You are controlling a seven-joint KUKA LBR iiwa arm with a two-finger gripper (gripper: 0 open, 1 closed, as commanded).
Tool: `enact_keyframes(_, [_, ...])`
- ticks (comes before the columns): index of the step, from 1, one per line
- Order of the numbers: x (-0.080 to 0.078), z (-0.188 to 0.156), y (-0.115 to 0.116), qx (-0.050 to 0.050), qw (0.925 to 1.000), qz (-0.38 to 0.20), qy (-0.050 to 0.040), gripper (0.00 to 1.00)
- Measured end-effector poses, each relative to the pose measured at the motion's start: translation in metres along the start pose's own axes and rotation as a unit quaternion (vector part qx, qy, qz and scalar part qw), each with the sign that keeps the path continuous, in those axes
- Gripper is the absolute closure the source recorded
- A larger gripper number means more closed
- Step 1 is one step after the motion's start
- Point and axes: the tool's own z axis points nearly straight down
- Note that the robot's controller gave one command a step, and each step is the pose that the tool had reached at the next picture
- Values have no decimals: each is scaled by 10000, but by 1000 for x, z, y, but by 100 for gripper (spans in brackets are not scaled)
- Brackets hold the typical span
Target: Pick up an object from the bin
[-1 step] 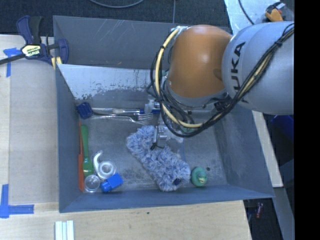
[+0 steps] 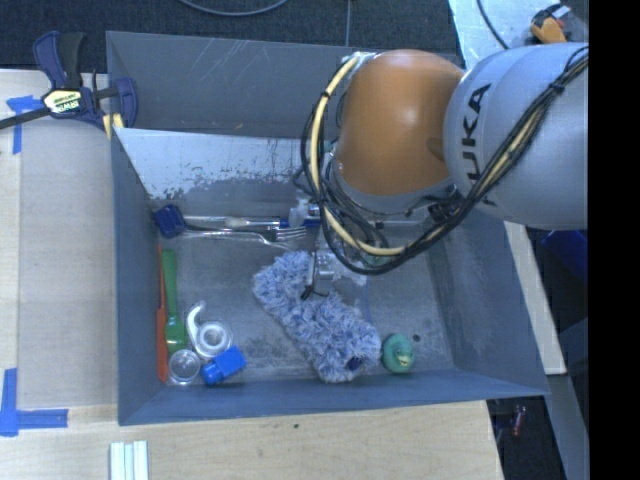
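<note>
I'm over the blue-grey knitted cloth [image 2: 330, 333] in the middle of the bin [image 2: 135, 298] — open or gripping, can't tell; small green toy [image 2: 398, 353] beside its end.

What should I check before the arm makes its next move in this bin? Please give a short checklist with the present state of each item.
1. Gripper above a thing: it stands over the upper end of the blue-grey knitted cloth in the bin's middle. Ok.
2. Cloth already gripped: cannot tell.
3. Silver metal fork with blue handle free of the cloth: its tines end close to the cloth's upper end. Cannot tell.
4. Small green round toy free of the cloth: it lies right beside the cloth's lower right end. Cannot tell.
5. Long green stick out of the way: it lies along the left wall, apart from the cloth. Ok.
</note>
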Motion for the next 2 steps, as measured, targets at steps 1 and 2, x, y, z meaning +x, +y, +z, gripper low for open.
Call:
enact_keyframes(1, [-16,49,-7,-1,9968,-800,-25,0])
enact_keyframes(2, [23,82,-72,4,9978,-663,3,0])
